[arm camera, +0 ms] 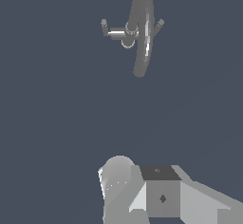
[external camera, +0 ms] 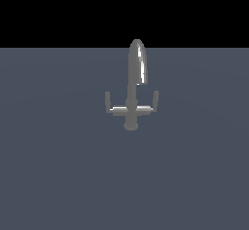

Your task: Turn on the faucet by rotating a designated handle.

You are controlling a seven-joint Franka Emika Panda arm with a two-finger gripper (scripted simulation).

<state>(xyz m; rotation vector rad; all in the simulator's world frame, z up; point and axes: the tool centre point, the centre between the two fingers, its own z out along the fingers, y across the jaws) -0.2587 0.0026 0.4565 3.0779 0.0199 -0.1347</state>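
The faucet (external camera: 136,73) stands on the flat grey floor in the exterior view, a small grey metal tap with a tall arched glossy spout and a round base. Its crossbar carries two upturned pegs. The handle (external camera: 107,99) is the peg at the exterior view's left, on the arm with the bright white glint. The twin peg (external camera: 155,97) ends the duller arm. The wrist view shows the faucet (arm camera: 142,33) from above, with the handle (arm camera: 104,25) on its white-glinting arm. No gripper fingers show in either view.
Grey blocky parts of the arm (arm camera: 159,194) fill one edge of the wrist view, far from the faucet. The grey floor (external camera: 58,175) spreads around the faucet on all sides. A black band lies beyond it.
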